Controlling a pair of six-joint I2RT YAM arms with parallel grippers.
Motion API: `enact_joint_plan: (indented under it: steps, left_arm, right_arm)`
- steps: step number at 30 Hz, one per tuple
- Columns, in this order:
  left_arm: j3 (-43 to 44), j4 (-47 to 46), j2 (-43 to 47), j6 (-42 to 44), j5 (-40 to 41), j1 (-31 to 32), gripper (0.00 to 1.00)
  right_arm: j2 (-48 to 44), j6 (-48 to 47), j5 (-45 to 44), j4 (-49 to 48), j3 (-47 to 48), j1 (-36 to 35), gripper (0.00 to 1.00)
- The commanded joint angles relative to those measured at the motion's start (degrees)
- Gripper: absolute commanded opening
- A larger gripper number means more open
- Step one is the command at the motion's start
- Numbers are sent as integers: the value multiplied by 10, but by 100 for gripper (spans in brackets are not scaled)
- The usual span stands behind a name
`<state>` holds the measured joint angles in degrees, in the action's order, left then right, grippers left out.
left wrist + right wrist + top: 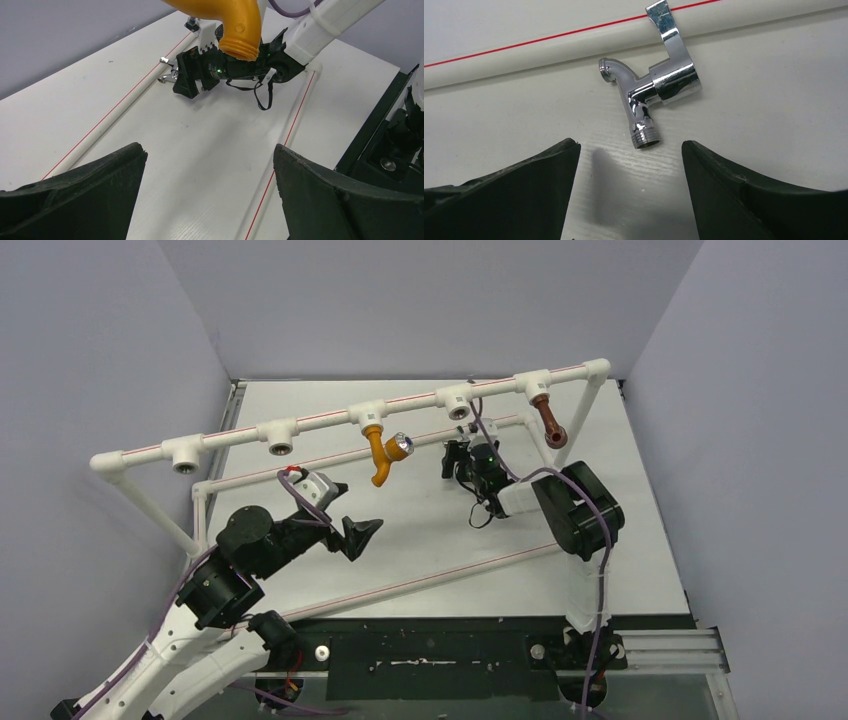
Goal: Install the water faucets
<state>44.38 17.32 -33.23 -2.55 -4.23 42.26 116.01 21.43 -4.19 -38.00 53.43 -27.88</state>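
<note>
While my right end effector (629,150) hangs spread and empty, the silver faucet (659,82) lies flat on the desk (749,125) just ahead of it. The threaded end points toward me and the lever reaches the white pipe (524,60), so its long axis runs roughly from me to that pipe. My left end effector (210,150), also spread, sits farther off, facing the orange faucet (235,20). I can read no writing.

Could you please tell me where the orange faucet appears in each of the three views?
Top external: orange faucet at centre, hanging from a white tee.
Left wrist: its threaded spout at the top edge.
Right wrist: not in it.
Shared landmark: the red-striped pipe on the table.
</note>
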Motion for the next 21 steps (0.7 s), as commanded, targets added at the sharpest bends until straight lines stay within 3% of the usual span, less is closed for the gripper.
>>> enact_joint_plan:
  steps: [1, 11, 21]
  left_arm:
    - [-2, -28, 5, -1, -12, -5, 97]
    - [-1, -30, 5, -1, -17, -8, 97]
    - [-1, -29, 6, -1, -18, -8, 97]
  right_arm:
    - [32, -13, 8, 45, 34, 2, 76]
    - [60, -39, -2, 74, 64, 2, 65]
    - [73, -66, -16, 98, 87, -1, 48]
